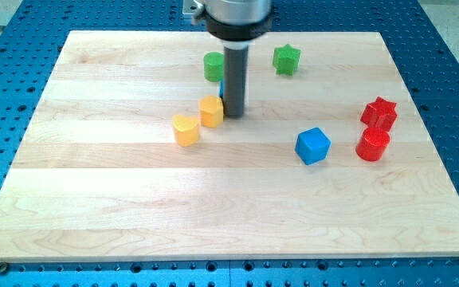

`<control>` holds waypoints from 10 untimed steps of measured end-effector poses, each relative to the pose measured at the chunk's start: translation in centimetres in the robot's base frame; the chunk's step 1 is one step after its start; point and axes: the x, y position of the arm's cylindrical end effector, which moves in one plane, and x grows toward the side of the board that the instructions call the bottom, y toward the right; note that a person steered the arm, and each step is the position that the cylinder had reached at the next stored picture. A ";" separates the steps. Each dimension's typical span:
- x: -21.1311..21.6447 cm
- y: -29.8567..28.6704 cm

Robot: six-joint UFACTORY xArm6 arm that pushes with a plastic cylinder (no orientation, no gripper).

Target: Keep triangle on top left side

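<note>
Here, no containers appear on the wooden worktop (94, 199). Nearest, a blue cube (313, 146); further back, two yellow blocks (186, 129). My tip (233, 114) sits just right of them. A blue sliver (222, 88) behind the rod is possibly the triangle, not yet top left; next, push it leftward. There is no gripper.

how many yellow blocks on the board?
2. One yellow block sits just to the view's left of my tip; the other yellow block lies lower left of it. The rod could hide something behind it.
</note>
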 end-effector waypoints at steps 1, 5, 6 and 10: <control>-0.4 0.3; -8.9 -11.4; -10.5 -14.8; -11.6 -23.1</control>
